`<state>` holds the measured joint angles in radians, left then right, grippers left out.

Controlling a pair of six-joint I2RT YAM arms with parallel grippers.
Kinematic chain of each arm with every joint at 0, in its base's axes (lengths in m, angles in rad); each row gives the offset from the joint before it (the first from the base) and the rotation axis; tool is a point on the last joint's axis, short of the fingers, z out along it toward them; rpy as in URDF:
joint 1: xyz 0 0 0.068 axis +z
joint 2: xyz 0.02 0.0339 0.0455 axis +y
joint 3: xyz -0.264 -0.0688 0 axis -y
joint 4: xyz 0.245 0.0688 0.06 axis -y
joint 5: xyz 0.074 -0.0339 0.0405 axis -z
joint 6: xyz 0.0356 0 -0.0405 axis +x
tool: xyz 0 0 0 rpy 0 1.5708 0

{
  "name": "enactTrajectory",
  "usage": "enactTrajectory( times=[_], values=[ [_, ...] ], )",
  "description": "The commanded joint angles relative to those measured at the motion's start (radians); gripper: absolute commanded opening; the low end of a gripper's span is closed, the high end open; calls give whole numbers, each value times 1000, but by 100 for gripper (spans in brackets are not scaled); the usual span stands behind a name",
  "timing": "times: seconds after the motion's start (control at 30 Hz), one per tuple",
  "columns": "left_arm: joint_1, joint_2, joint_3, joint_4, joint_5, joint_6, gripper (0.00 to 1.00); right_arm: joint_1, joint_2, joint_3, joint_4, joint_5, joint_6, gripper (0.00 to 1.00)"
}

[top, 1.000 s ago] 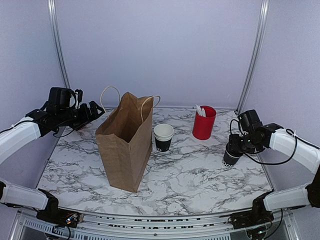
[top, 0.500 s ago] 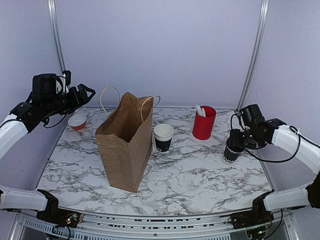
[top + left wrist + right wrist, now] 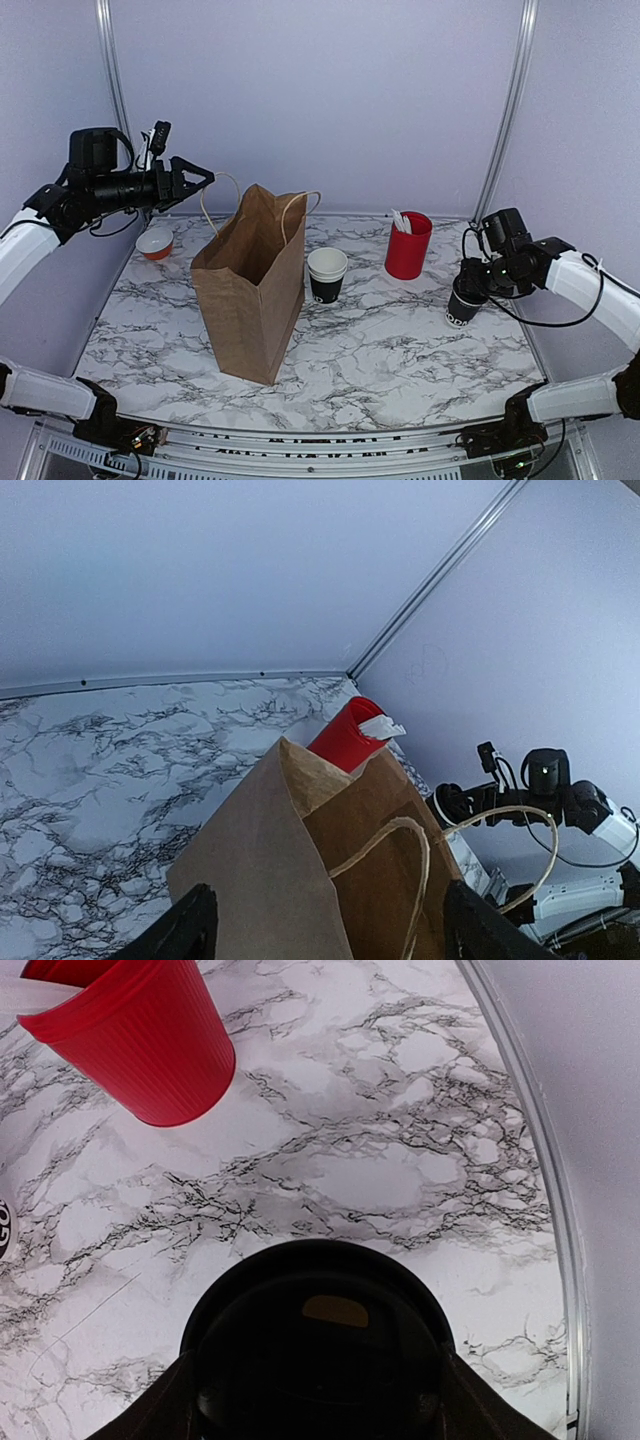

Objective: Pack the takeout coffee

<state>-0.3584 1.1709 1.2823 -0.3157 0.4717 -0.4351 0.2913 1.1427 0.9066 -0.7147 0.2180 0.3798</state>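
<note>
The right tool (image 3: pixel 472 288) is clamped on a black lidded paper cup (image 3: pixel 461 308) near the right edge of the marble tabletop (image 3: pixel 380 350). The left tool (image 3: pixel 195 178), spread wide and empty, hovers up left of the brown paper bag (image 3: pixel 252 285); an open black paper cup (image 3: pixel 326 276) stands just beside the bag.

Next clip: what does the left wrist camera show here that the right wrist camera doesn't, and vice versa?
Left wrist only: the brown paper bag with string handles and, far off, the right arm. Right wrist only: the black lidded paper cup clamped in the right gripper. Both: the red ribbed plastic cup and the white marble table.
</note>
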Motion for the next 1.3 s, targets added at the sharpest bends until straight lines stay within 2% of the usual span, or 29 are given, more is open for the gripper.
enactTrajectory(
  times=[0.0,0.2,0.37,0.4,0.57,0.67,0.9,1.1,1.13,1.27],
  values=[
    [-19,20,52,-48,98,49,75,-8,-28,28,8,-5,-11,68],
    [-70,64,108,-90,115,75,63,-8,-29,31,8,-15,-13,68],
    [-90,101,150,-113,100,77,46,-6,-36,36,4,-20,-13,68],
    [-91,106,152,-113,94,76,40,-5,-39,39,2,-20,-13,68],
    [-102,112,161,-104,-1,17,2,8,-49,50,-10,-20,-10,68],
    [-120,97,123,-23,-39,-95,0,20,-51,58,-14,-17,-7,68],
    [-196,-5,-62,330,-241,-392,0,54,-36,84,-17,-7,3,68],
    [-310,-73,-153,499,-510,-524,0,92,-23,120,-19,0,11,68],
    [-359,-75,-154,501,-553,-530,0,98,-20,127,-20,0,12,68],
    [-433,-76,-153,501,-687,-542,0,124,-15,169,-25,-8,16,68]
  ],
)
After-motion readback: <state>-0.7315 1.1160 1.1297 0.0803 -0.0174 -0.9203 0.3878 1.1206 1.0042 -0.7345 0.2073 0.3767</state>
